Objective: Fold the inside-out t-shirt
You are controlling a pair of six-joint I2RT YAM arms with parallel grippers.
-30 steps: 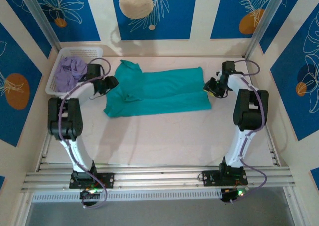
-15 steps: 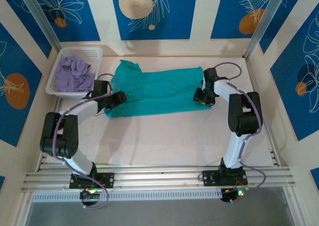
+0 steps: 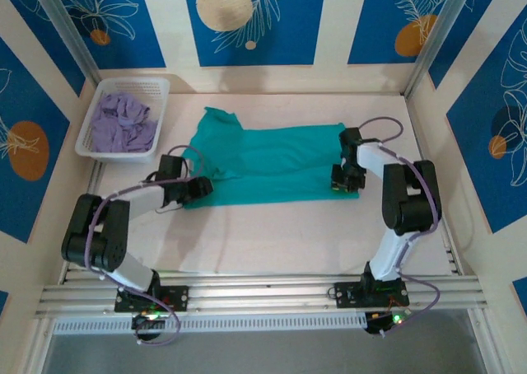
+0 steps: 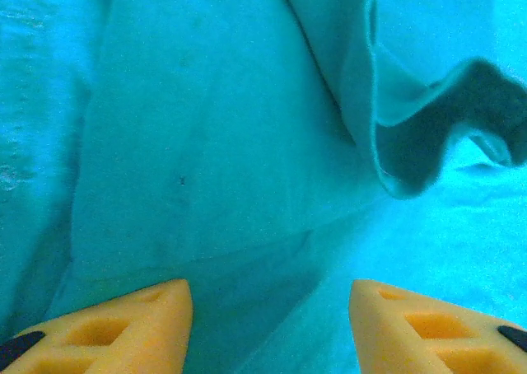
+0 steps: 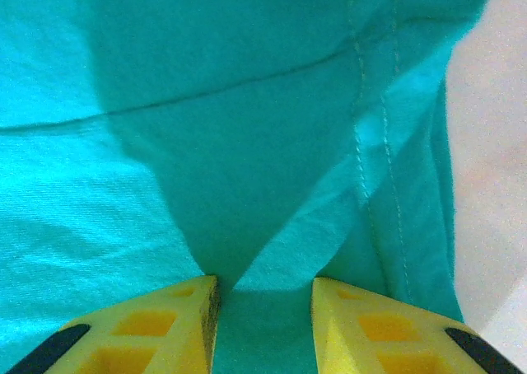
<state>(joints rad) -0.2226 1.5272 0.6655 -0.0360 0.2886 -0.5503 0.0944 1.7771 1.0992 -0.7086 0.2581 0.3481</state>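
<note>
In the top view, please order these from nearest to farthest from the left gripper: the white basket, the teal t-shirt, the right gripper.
1. The teal t-shirt: the left gripper is over its near left corner.
2. The white basket: at the far left of the table, behind the left gripper.
3. The right gripper: across the table, at the t-shirt's right end.

A plain teal-green t-shirt of soft fabric (image 3: 272, 161) lies stretched left to right across the far middle of the pale table (image 3: 272, 234). It is mostly flat, with a long crease running along its length. Its left end narrows into a rumpled flap pointing to the far left. In the left wrist view one edge curls up in a wavy lip. In the right wrist view raised stitched seams run beside its right edge.
</note>
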